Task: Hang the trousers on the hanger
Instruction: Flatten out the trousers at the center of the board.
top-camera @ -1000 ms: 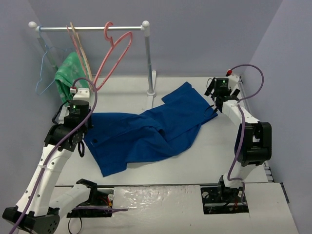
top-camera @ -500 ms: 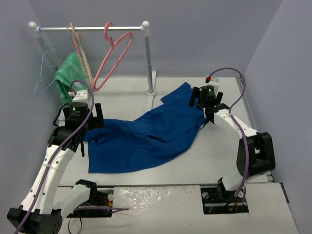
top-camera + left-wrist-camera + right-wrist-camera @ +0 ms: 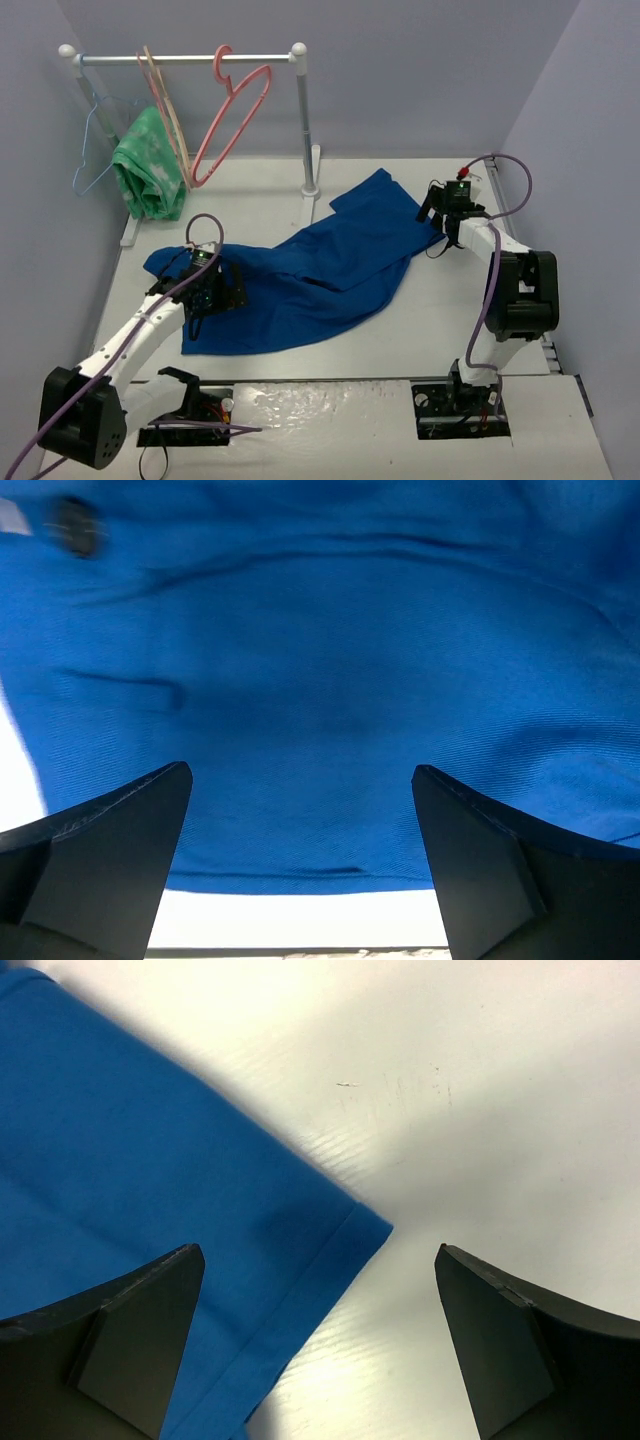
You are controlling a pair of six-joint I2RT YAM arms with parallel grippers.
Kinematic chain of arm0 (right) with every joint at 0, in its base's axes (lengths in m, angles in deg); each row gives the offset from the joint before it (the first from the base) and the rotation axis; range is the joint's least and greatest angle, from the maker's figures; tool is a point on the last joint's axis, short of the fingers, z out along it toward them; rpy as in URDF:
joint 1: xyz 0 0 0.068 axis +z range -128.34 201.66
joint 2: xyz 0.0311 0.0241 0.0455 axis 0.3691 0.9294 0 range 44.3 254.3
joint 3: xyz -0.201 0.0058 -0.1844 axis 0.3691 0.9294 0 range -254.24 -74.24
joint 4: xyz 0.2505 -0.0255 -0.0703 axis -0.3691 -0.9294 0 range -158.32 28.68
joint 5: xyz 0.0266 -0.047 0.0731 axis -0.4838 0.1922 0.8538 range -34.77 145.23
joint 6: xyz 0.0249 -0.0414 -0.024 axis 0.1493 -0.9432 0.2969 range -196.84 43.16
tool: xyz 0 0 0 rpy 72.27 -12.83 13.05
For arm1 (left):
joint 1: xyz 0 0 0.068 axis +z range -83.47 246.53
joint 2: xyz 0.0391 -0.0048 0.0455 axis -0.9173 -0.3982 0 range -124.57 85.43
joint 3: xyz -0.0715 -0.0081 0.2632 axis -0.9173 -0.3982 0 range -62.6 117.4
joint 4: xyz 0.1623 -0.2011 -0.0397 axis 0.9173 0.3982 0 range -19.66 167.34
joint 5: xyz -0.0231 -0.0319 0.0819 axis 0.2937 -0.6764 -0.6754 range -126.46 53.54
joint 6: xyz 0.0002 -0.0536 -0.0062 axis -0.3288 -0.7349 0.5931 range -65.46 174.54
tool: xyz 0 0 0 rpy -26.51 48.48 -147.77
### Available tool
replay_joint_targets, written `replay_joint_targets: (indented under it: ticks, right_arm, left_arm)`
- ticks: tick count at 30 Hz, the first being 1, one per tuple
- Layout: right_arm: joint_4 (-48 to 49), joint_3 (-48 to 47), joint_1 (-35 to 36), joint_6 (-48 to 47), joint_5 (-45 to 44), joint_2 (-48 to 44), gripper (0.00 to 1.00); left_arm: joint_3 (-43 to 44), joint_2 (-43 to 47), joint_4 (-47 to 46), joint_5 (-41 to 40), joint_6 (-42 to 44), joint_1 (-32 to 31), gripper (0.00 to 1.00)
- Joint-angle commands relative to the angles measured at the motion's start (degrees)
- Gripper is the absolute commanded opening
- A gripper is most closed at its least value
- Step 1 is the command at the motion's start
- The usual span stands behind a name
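The left gripper (image 3: 300,770) and the right gripper (image 3: 318,1250) gape wide, empty. The left hovers over the near-left part of the trousers (image 3: 320,265), the right over their far-right hem corner. The hanger (image 3: 240,120) hangs on the rail (image 3: 180,58) behind the trousers.

Bright, even overhead light, soft shadows, glare on the white table (image 3: 500,1060), close-up trousers (image 3: 330,680) slightly blurred.

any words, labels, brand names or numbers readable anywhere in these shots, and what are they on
No readable text in any view.
White tag on the trousers: cut off by the frame edge and blurred, nothing legible.
Pink hanger, rail, table: no print visible.
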Motion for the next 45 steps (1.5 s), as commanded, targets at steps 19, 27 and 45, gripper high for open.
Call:
replay_joint_targets:
  ticks: [19, 27, 45]
  right_arm:
    - [8.32, -6.29, -4.74, -7.87, 26.45, 11.69, 0.26]
    - [1.34, -16.04, -2.07, -12.77, 17.46, -2.60, 0.00]
    - [-2.72, -32.97, 13.20, -27.85, 8.46, 8.83, 0.61]
  left_arm:
    - [-2.01, 3.76, 1.07, 0.12, -8.39, -4.59, 0.86]
    - [-0.04, 1.45, 1.94, 1.37, -6.36, -4.48, 0.85]
    - [6.79, 6.00, 8.42, -1.06, -1.80, -4.62, 0.84]
